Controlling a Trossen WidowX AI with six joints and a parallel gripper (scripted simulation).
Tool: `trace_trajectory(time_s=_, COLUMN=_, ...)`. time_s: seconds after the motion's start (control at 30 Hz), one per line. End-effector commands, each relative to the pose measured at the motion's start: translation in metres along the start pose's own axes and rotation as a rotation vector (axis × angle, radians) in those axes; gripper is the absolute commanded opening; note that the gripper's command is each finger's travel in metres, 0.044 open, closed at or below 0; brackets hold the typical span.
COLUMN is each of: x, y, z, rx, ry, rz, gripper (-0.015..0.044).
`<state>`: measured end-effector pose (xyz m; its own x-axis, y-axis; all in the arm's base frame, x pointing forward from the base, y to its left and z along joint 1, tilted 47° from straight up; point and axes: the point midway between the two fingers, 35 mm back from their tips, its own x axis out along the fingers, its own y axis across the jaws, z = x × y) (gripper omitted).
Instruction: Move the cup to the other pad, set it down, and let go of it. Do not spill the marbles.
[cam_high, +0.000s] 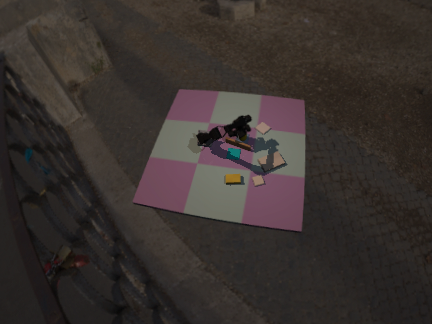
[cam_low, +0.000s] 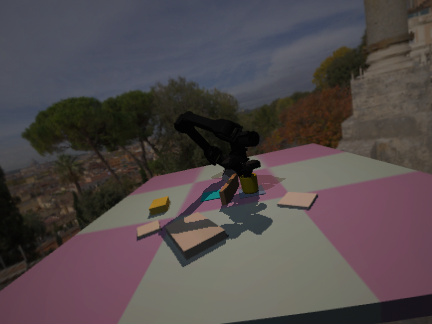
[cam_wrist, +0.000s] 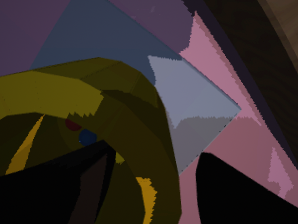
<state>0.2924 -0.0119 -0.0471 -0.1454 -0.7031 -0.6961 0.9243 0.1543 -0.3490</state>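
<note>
A yellow cup (cam_low: 249, 184) (cam_wrist: 143, 96) stands upright on a grey-blue pad (cam_wrist: 194, 96) near the middle of the checkered mat (cam_high: 220, 200) (cam_low: 310, 250). In the wrist view, a red marble (cam_wrist: 73, 124) and a blue marble (cam_wrist: 88, 137) show inside it. My black gripper (cam_high: 242, 132) (cam_low: 245, 171) (cam_wrist: 156, 151) is open and low over the cup. One finger is in front of the cup's mouth and the other is just outside its wall, over the pad. A teal pad (cam_high: 233, 153) (cam_low: 212, 195) lies flat a short way off.
A wooden bar (cam_high: 239, 144) (cam_low: 229, 189) leans beside the cup. A tan slab (cam_high: 272, 160) (cam_low: 196, 237), two small tan tiles (cam_high: 263, 128) (cam_low: 297, 200) (cam_high: 258, 180) (cam_low: 148, 228) and an orange block (cam_high: 233, 178) (cam_low: 159, 204) lie on the mat.
</note>
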Motion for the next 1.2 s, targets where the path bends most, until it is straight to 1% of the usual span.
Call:
trace_trajectory(time_s=0.0, x=0.000, y=0.000, z=0.000, rx=0.000, ry=0.000, rz=0.000, gripper=0.0160)
trace_trajectory(time_s=0.73, x=0.000, y=0.000, z=0.000, rx=0.000, ry=0.000, rz=0.000, gripper=0.0013)
trace_trajectory(time_s=0.77, x=0.000, y=0.000, z=0.000, rx=0.000, ry=0.000, rz=0.000, gripper=0.0000)
trace_trajectory(time_s=0.93, x=-0.008, y=0.001, z=0.000, rx=-0.001, ry=0.000, rz=0.000, gripper=0.0000)
trace_trajectory(time_s=1.17, x=-0.032, y=0.002, z=0.000, rx=-0.004, ry=0.001, rz=0.001, gripper=0.0000)
